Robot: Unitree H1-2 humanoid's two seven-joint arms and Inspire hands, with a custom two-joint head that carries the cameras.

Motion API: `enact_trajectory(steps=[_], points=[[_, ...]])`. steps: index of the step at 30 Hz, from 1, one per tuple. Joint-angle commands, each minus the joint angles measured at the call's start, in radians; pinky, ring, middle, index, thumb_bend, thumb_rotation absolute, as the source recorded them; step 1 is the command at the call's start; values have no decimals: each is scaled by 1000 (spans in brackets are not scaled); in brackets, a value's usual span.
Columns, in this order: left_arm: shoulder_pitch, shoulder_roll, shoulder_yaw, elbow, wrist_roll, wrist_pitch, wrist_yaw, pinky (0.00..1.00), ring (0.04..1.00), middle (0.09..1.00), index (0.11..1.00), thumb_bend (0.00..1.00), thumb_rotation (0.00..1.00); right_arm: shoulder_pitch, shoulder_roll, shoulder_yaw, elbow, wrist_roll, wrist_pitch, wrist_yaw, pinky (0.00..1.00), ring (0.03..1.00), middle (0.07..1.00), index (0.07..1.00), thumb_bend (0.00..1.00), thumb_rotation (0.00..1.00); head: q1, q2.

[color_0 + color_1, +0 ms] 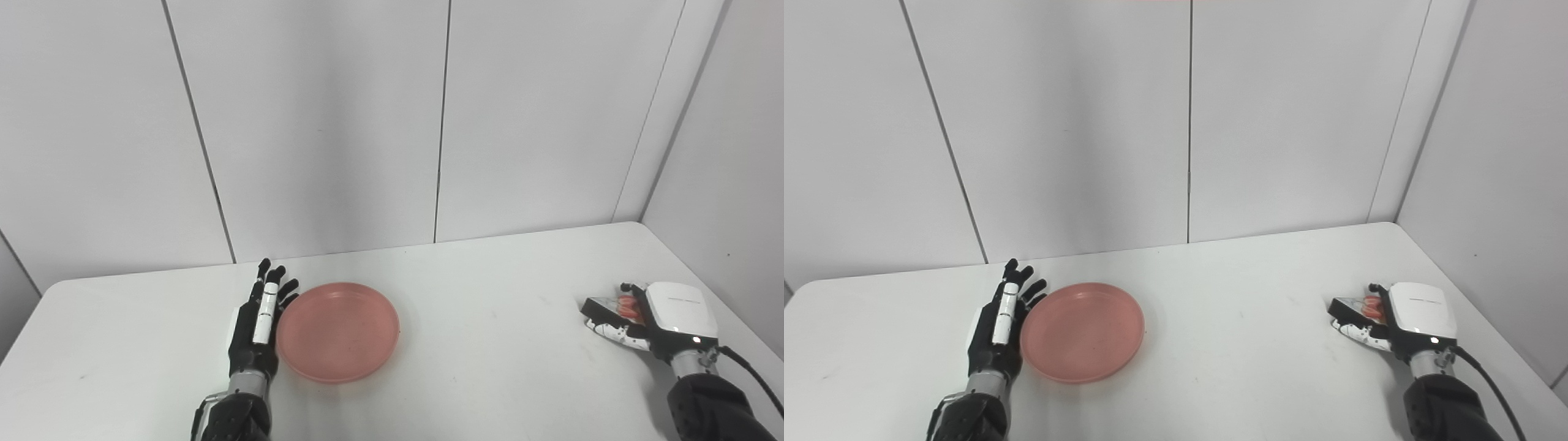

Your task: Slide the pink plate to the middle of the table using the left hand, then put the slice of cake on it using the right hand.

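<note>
The plate [337, 331] is touched at its left rim by the flat, spread left robot hand [260, 318]; the cake [625, 306] is clamped in the right robot hand [649, 318] on the tabletop [490, 367].

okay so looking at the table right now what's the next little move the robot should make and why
Probably keep pushing the round pink plastic plate rightward with the open left hand. That hand sits flat against the plate's left rim, and the plate lies left of the white table's middle. The right hand, closed around the cake slice, can wait.
</note>
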Motion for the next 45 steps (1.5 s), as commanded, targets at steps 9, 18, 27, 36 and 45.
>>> enact_trajectory(steps=[9,18,27,36,45], points=[[-2,-9,-5,-7,-3,12,1,807,849,938,1000,672,813,-7,-35,21,53,63,-15,13,559,630,694,711,768,774,5,0],[-4,-7,-6,-14,0,20,3,802,847,933,1000,665,806,-20,-43,53,105,83,-33,1,164,222,280,304,572,620,9,2],[-3,-5,-14,-17,12,16,9,796,844,931,1000,664,811,-23,-48,72,111,111,-47,-36,176,235,295,331,501,505,9,2],[0,-8,-17,-31,10,20,7,806,856,937,1000,655,813,-15,-61,75,41,131,-72,-41,120,175,235,292,524,537,50,8],[17,-31,-39,-73,36,49,38,844,874,939,1000,634,828,11,-72,40,-214,120,-83,-14,85,139,204,253,540,522,134,14]])
